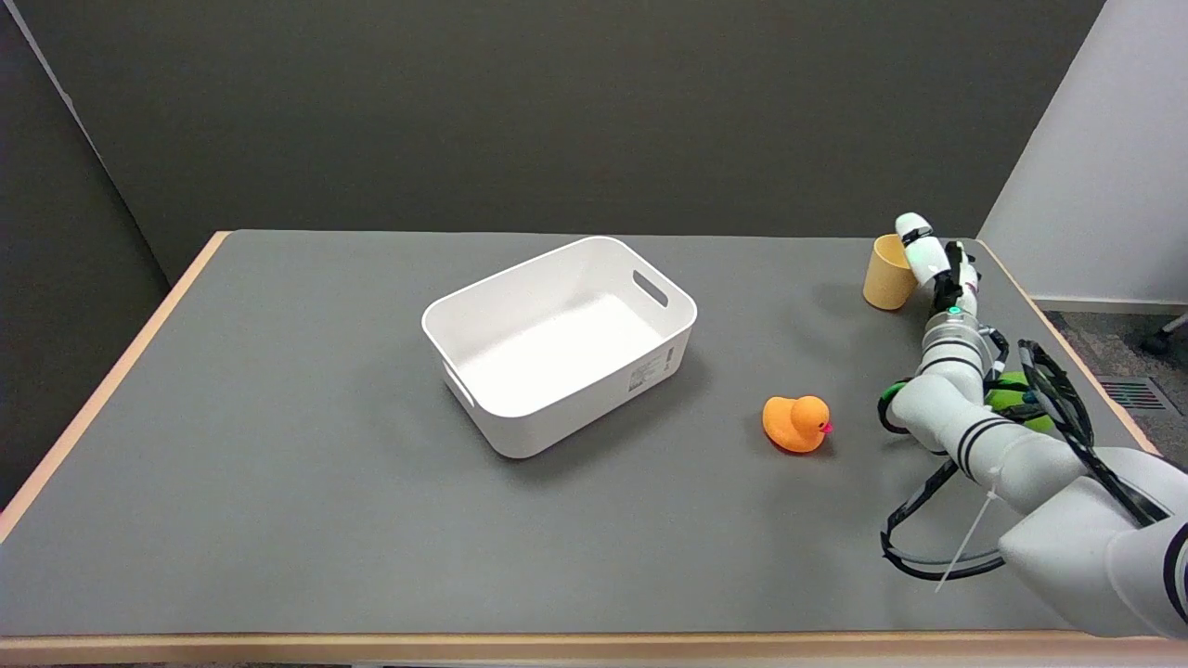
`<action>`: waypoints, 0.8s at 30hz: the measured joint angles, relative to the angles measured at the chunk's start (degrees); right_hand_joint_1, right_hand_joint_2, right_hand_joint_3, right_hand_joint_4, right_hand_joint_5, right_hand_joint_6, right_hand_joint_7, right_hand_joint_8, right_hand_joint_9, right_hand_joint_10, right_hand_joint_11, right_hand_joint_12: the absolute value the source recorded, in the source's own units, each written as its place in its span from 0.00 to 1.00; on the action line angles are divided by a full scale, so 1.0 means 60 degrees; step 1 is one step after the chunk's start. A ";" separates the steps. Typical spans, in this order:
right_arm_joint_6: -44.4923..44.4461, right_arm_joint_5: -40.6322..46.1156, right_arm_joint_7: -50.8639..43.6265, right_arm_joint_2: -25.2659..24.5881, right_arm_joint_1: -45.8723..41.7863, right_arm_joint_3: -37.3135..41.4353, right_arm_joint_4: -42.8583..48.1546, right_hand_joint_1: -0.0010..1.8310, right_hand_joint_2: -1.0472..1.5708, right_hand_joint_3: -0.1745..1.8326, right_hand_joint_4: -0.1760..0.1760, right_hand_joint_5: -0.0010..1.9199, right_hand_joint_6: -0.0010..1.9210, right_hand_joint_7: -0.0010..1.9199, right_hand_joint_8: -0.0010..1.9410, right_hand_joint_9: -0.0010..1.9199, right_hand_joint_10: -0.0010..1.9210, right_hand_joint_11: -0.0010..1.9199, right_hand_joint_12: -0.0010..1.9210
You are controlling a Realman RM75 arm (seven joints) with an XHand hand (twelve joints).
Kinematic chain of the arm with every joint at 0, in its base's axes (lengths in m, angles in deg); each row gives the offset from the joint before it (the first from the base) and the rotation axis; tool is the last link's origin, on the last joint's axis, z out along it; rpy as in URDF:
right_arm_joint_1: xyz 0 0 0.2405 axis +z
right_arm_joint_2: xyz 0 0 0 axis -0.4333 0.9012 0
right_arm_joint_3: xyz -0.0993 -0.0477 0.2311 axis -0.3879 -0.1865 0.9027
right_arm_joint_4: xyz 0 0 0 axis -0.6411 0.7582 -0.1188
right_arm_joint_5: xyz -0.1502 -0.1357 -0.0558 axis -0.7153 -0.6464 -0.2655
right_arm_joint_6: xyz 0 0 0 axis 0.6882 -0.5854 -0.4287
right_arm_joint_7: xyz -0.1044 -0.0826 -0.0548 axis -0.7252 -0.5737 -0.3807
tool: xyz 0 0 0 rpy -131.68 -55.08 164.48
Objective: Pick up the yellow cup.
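Note:
The yellow cup (886,273) stands upright near the table's far right corner. My right hand (936,263) is just to the right of it, seen edge-on at the end of the outstretched arm. One white finger (913,237) reaches up beside the cup's right rim, close to it or just touching; I cannot tell which. The darker fingers are spread off to the right, away from the cup. Nothing sits inside the hand, and the cup rests on the table.
An orange rubber duck (796,423) sits left of my forearm. A white bin (640,371) is at mid-table. A green object (1019,401) lies partly hidden under the arm. The table's right edge (1039,315) runs close behind the hand.

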 measured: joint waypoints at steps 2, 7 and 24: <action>0.0037 -0.0017 0.0148 -0.0004 -0.0024 -0.0003 -0.0009 0.23 0.64 0.44 0.34 0.00 0.00 0.00 0.00 0.00 0.00 0.00 0.00; 0.0136 -0.0084 0.0406 -0.0019 -0.0057 -0.0009 -0.0034 0.23 0.64 0.44 0.34 0.00 0.00 0.00 0.00 0.00 0.00 0.00 0.00; 0.0268 -0.0218 0.0807 -0.0034 -0.0089 -0.0077 -0.0006 0.23 0.64 0.44 0.35 0.00 0.00 0.00 0.00 0.00 0.00 0.00 0.00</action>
